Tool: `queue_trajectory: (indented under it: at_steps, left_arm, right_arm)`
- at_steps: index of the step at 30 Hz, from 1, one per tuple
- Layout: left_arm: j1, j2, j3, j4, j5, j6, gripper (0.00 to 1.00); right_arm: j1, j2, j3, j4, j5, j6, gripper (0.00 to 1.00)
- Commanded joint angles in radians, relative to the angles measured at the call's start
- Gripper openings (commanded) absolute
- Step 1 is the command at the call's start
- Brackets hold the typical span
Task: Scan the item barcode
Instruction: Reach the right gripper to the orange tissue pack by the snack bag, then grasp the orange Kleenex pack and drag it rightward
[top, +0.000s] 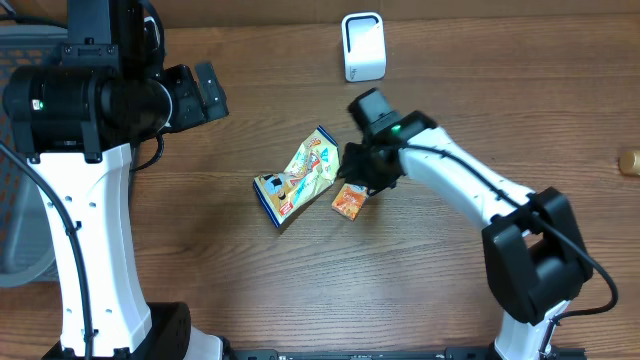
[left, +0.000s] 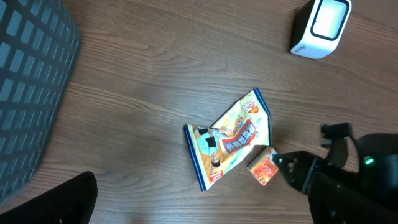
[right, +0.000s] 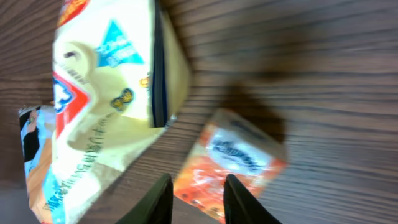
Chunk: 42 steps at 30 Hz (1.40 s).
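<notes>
Right gripper (right: 199, 199): jaws stand a little apart, a narrow gap, poised over the near end of the orange packet (right: 236, 155). Nothing looks clamped. Whether a pad touches the wrapper, cannot tell

Left gripper (top: 200, 90): jaws wide open, empty, raised over the left part of the counter (top: 250, 280), well apart from the items

Orange packet lies flat near the middle of the counter, just beside the lower corner of the yellow snack bag (top: 300, 175). The two may touch at one edge. White scanner (top: 363, 45) stands upright by the far edge, well apart from both

Step in hand, as judged: right arm taking up the packet for scanning

To do it well:
- open wider before descending, since the present gap looks tight for the packet
- straddle one short end only, clear of the snack bag, so the bag is not dragged along
- pinch the seam, not the printed face, leaving any barcode uncovered; no barcode is legible here
- lift straight, then present the face squarely to the scanner window
</notes>
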<state>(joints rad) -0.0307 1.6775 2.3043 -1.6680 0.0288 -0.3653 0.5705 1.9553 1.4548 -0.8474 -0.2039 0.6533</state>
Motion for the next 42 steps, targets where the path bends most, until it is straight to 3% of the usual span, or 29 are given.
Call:
queue_trajectory:
  at_steps: [1,11,23,25,28,29,37,42]
  left_arm:
    - [0.004,-0.013,0.001,0.003,-0.003,-0.009,1.0]
    - [0.004,-0.013,0.001,0.003,-0.003,-0.009,1.0]
    - [0.004,-0.013,0.001,0.003,-0.003,-0.009,1.0]
    - [0.004,-0.013,0.001,0.003,-0.003,-0.009,1.0]
    - [0.004,-0.013,0.001,0.003,-0.003,-0.009,1.0]
    - [0.004,-0.013,0.001,0.003,-0.003,-0.009,0.99]
    - [0.004,-0.013,0.001,0.003,-0.003,-0.009,1.0]
    - [0.004,-0.013,0.001,0.003,-0.003,-0.009,1.0]
  right_arm:
    - [0.072,-0.009,0.017,0.004,0.164,0.134,0.29]
    - [0.169,0.057,-0.011,0.005,0.339,0.215,0.28]
    - [0.167,0.13,-0.011,0.0,0.35,0.214,0.31]
    - [0.158,0.13,-0.006,-0.014,0.35,0.211,0.25]
    - [0.134,0.13,0.022,-0.064,0.35,0.211,0.06]
    - [0.123,0.13,0.037,-0.085,0.35,0.211,0.04]
    - [0.049,0.116,0.2,-0.266,0.314,0.149,0.04]
    - [-0.027,0.062,0.258,-0.252,0.078,-0.021,0.04]
